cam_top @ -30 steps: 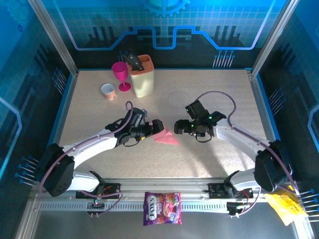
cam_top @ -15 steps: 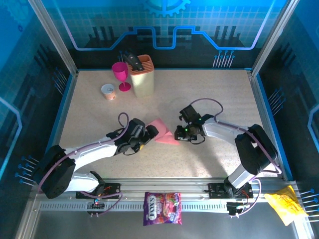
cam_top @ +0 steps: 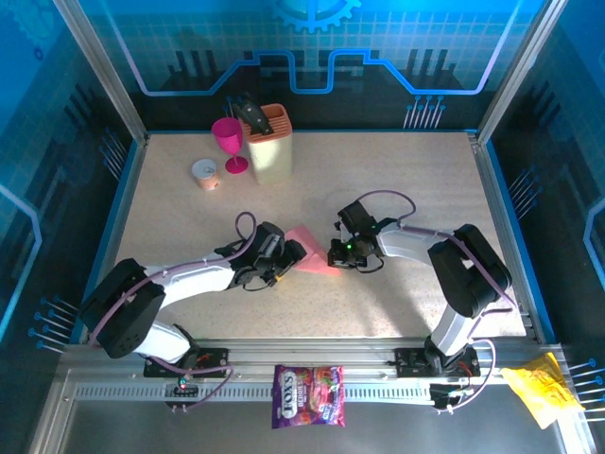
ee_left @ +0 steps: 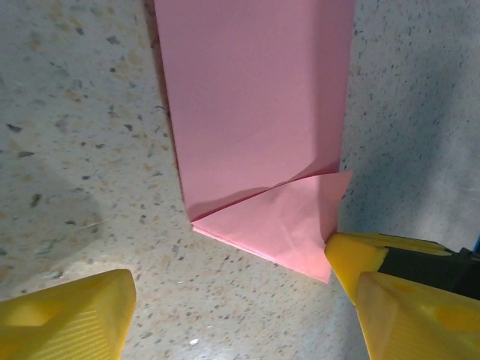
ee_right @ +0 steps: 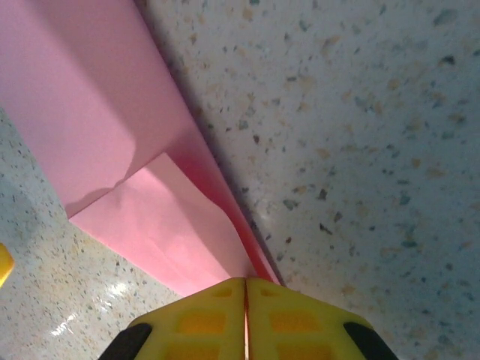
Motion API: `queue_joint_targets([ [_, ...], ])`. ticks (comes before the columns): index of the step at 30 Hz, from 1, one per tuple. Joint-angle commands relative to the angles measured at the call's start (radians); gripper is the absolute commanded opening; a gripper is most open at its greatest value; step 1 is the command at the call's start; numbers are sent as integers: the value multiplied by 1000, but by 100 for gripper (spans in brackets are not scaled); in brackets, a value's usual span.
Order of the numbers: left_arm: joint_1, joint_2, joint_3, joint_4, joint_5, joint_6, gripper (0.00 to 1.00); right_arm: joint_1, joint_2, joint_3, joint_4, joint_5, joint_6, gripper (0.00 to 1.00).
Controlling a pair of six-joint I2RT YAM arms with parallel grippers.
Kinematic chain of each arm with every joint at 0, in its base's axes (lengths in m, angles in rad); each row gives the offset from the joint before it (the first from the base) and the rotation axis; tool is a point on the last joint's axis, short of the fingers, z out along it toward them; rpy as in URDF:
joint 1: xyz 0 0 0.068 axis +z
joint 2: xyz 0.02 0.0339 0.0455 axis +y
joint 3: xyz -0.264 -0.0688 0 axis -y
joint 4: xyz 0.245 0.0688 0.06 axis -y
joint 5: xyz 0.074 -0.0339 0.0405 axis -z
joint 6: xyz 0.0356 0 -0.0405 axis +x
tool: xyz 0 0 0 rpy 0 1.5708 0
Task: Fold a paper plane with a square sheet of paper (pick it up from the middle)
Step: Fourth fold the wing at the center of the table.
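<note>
Edged leftward, right pincer [ee_right: 245,289] grips pink paper [ee_right: 97,127].

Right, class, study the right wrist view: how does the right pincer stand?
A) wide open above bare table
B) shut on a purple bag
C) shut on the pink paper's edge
C: on the right pincer the yellow tips meet, and the folded edge of the pink paper runs in between them.

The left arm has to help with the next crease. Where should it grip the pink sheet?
Probably the triangular flap at the end of the pink sheet facing the open left gripper, coming straight in: it's double-layered, and the right gripper pinches the long edge beside it.
</note>
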Motion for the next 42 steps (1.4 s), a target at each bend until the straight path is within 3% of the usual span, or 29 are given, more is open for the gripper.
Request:
queue_joint_targets([
  [1, -5, 26, 31, 42, 24, 13, 66, -22, 29, -7, 44, -39, 16, 9],
  [8, -6, 74, 37, 60, 26, -6, 49, -38, 64, -25, 76, -58, 22, 6],
  [42, -6, 127, 52, -34, -63, -19, 38, -62, 92, -69, 112, -77, 29, 0],
])
